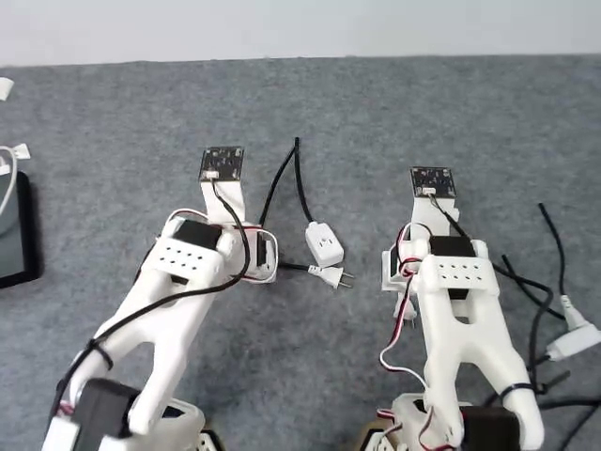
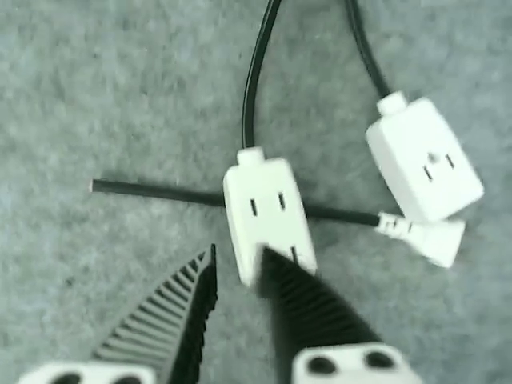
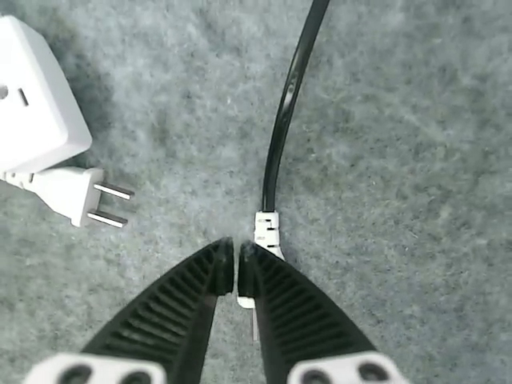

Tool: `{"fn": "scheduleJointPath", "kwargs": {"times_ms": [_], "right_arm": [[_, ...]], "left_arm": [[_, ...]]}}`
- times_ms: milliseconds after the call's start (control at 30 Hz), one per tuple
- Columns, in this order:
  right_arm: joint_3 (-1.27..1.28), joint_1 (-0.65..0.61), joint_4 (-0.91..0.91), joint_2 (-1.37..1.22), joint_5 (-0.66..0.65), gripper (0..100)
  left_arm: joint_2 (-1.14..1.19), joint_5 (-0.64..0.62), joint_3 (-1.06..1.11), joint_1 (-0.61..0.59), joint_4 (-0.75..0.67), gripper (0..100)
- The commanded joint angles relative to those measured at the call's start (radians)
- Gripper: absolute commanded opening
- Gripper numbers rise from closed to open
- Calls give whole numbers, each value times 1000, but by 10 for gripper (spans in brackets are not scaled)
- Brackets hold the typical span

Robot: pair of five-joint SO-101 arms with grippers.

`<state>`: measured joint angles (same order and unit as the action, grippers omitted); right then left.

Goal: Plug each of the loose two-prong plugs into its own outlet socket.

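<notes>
In the left wrist view a white outlet socket on a black cord lies slots-up on the grey carpet. My left gripper is open over its near end, with one finger against the socket. A second white socket lies beside it, and a loose white two-prong plug touches it. From above, that socket and plug sit between the arms. My right gripper is shut, holding nothing. Another white plug on a black cord lies partly under one finger.
A dark flat device lies at the left edge of the carpet. Black cables and a white connector trail on the right, beside the right arm. The carpet ends at a pale wall along the top.
</notes>
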<state>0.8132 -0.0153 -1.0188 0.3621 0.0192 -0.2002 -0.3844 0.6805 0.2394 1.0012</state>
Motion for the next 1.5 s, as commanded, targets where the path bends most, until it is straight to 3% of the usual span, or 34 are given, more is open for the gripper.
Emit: {"fn": "scheduleJointPath", "kwargs": {"times_ms": [0, 167, 300, 533, 767, 967, 1467], "right_arm": [[-8, 13, 12, 27, -5, 9], [-8, 13, 12, 27, -9, 9], [-8, 13, 10, 27, -11, 9], [-8, 5, 10, 28, -11, 9], [-8, 5, 13, 28, -11, 9], [-8, 5, 12, 28, -11, 9], [-8, 15, 18, 28, -12, 9]], "left_arm": [[121, 3, -21, -11, -61, 25], [295, 2, -90, -2, -71, 23], [302, -32, -124, -3, -32, 23], [114, -40, -114, -61, 6, 23], [-100, -160, 7, -38, -106, 25], [51, -270, 5, 75, -160, 26], [285, -273, -87, 140, -163, 26]]}}
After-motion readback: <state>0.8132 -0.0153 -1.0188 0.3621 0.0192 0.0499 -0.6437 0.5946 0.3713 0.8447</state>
